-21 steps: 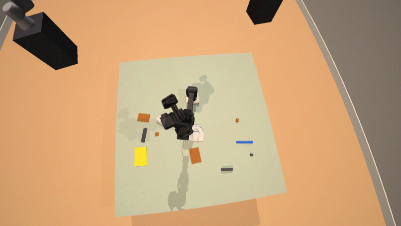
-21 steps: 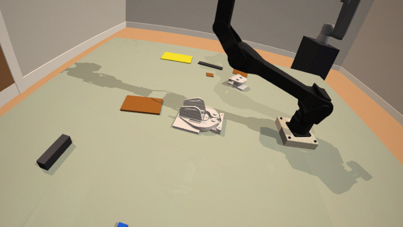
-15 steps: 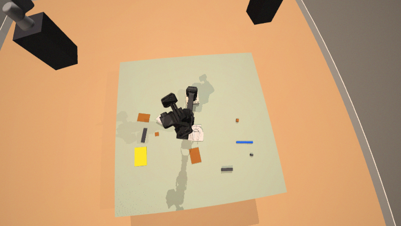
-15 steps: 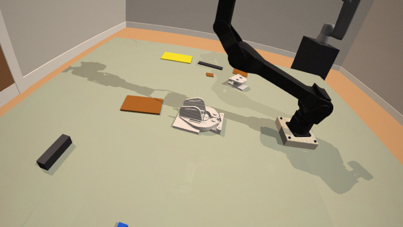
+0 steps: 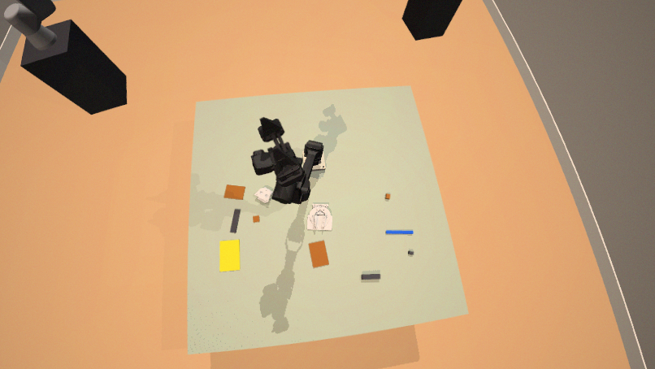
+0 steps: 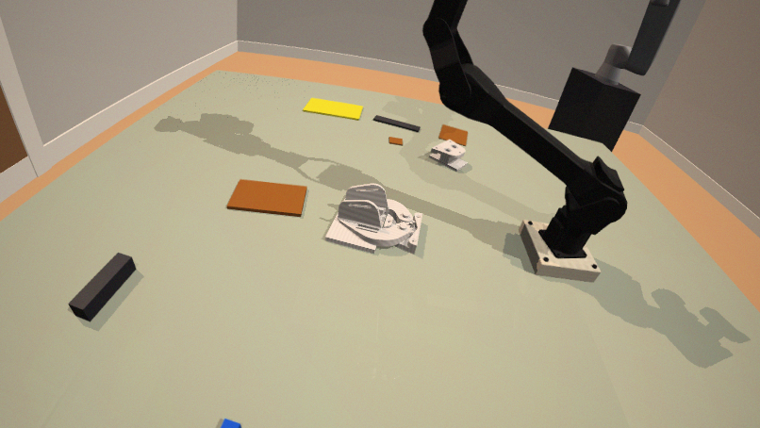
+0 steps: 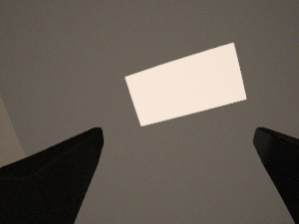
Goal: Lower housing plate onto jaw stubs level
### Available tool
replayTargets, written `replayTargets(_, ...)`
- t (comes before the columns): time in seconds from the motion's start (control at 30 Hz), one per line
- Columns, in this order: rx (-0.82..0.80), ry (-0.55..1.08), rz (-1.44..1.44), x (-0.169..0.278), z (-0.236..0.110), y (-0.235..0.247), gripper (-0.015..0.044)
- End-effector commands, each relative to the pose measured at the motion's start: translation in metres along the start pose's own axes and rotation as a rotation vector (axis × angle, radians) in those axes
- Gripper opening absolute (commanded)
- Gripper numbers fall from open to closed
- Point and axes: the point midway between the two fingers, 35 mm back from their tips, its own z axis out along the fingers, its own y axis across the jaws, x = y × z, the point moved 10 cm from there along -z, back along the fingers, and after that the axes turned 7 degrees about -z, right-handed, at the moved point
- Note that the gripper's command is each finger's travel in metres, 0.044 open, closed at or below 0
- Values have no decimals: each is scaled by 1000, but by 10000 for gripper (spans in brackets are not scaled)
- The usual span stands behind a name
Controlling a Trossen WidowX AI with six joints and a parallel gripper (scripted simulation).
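My gripper (image 7: pixel 178 135) is spread almost as wide as it goes, and I have nothing between its two black fingertips. Beyond them the wrist view shows a bright white rectangular panel (image 7: pixel 185 85) on a grey surface, with none of the parts in sight. The black arm (image 5: pixel 288 174) (image 6: pixel 510 127) rises from its pale base (image 5: pixel 322 167) (image 6: pixel 571 271) and leans over the pale green table top (image 5: pixel 366 137) (image 6: pixel 452 329); its upper end runs out of the exterior view, and from above its dark links overlap too much for me to pick out the fingers. The loose white piece with round holes (image 5: pixel 262 195) (image 6: pixel 448 150), which I take to be the housing plate, sits on the table top, apart from the white jaw assembly (image 5: pixel 319 217) (image 6: pixel 367 225). That assembly has two upright, fin-like parts standing side by side and a rounded section behind them on a flat base. The stubs are too small for me to tell apart, but the plate is off the assembly, so it is not closed. Near the loose piece lie an orange tile (image 5: pixel 234 192) (image 6: pixel 453 134), a small orange block (image 5: pixel 256 219) (image 6: pixel 395 140) and a thin dark strip (image 5: pixel 235 220) (image 6: pixel 396 123). A larger orange tile (image 5: pixel 318 253) (image 6: pixel 268 197) lies near the assembly, and a yellow tile (image 5: pixel 229 255) (image 6: pixel 333 108) lies flat farther off.
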Motion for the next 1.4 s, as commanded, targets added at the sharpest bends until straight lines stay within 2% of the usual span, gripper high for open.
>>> replayTargets(0.0,-41,47,3,-1,6,17,440)
replayTargets(0.9,-220,342,63,20,38,118,440)
replayTargets(1.37,-244,523,-2,39,36,154,440)
